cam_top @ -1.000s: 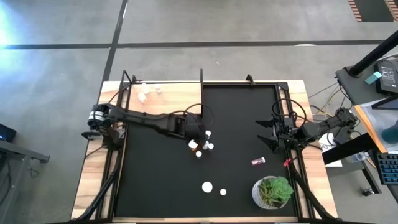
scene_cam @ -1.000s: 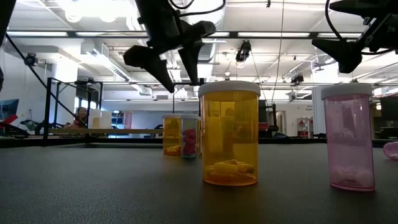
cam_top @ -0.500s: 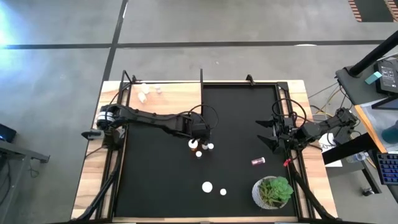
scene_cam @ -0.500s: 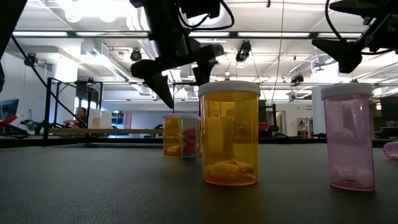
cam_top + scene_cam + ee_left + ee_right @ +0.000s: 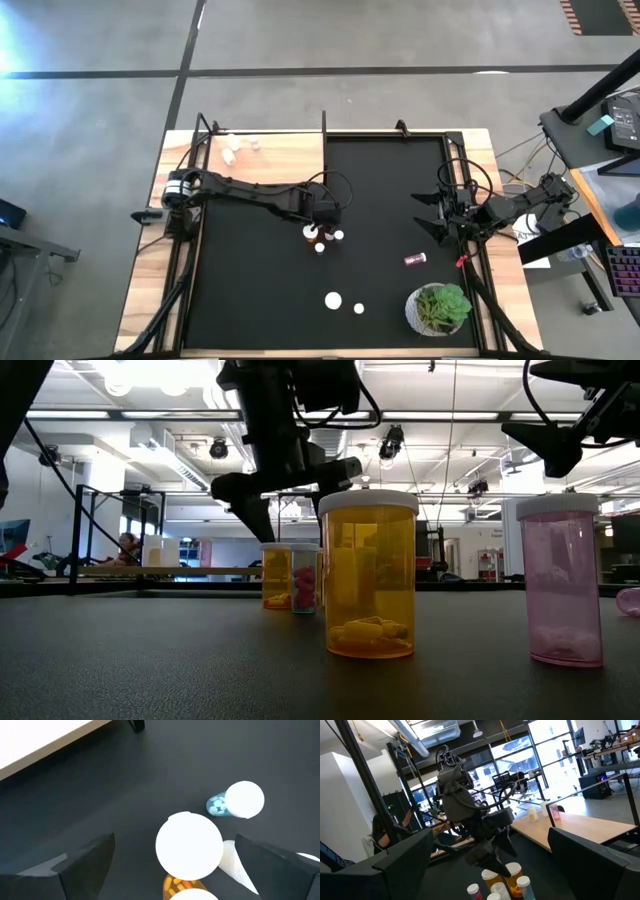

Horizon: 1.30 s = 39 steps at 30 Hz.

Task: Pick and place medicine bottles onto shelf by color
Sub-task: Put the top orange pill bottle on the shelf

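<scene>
My left gripper (image 5: 325,213) is open and hovers over a cluster of small bottles (image 5: 320,240) near the middle of the black mat. In the left wrist view its fingers stand on either side of a white-capped orange bottle (image 5: 189,846) without touching it. A capped bottle with blue pills (image 5: 243,800) stands just beyond. In the low view the left gripper (image 5: 295,500) hangs above the far bottles (image 5: 290,575). My right gripper (image 5: 438,215) waits open at the mat's right edge. The light-wood shelf (image 5: 270,160) lies at the far left with a few white bottles (image 5: 233,150) on it.
A dark red bottle (image 5: 415,259) lies on its side at the right. Two white-capped bottles (image 5: 333,299) (image 5: 358,308) stand near the front edge; in the low view they are orange (image 5: 367,575) and pink (image 5: 560,580). A green plant in a white pot (image 5: 440,308) stands front right.
My left gripper has come down toward the bottle cluster and turned about its wrist, staying open. The bottles have not moved.
</scene>
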Tool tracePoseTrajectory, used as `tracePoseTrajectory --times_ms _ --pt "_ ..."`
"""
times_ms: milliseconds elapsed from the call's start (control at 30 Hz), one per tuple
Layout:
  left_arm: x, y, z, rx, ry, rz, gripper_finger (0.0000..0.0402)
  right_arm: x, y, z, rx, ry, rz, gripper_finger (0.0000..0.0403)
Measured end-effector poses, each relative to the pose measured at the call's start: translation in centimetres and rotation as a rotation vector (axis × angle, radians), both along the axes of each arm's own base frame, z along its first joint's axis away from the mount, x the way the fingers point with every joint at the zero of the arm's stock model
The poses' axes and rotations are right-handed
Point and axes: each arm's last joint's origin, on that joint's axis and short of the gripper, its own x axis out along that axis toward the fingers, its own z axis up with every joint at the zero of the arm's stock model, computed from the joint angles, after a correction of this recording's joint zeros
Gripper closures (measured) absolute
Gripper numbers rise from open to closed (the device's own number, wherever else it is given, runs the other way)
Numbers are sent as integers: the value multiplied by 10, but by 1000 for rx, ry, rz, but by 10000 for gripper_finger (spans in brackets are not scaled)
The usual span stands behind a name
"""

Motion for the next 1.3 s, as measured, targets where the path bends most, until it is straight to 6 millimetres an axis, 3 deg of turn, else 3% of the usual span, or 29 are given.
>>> tracePoseTrajectory --times_ms 267,733,900,1067,1300 --pt "0 2 -5 -8 -19 37 24 0 0 0 0 0 0 19" --pt "0 5 -8 3 -46 59 211 0 0 0 0 0 0 19" --pt "1 5 -6 10 -57 64 260 0 0 0 0 0 0 19" --pt "1 5 -6 8 -55 63 274 0 0 0 0 0 0 19" --pt "0 5 -7 -1 -50 60 259 0 0 0 0 0 0 19"
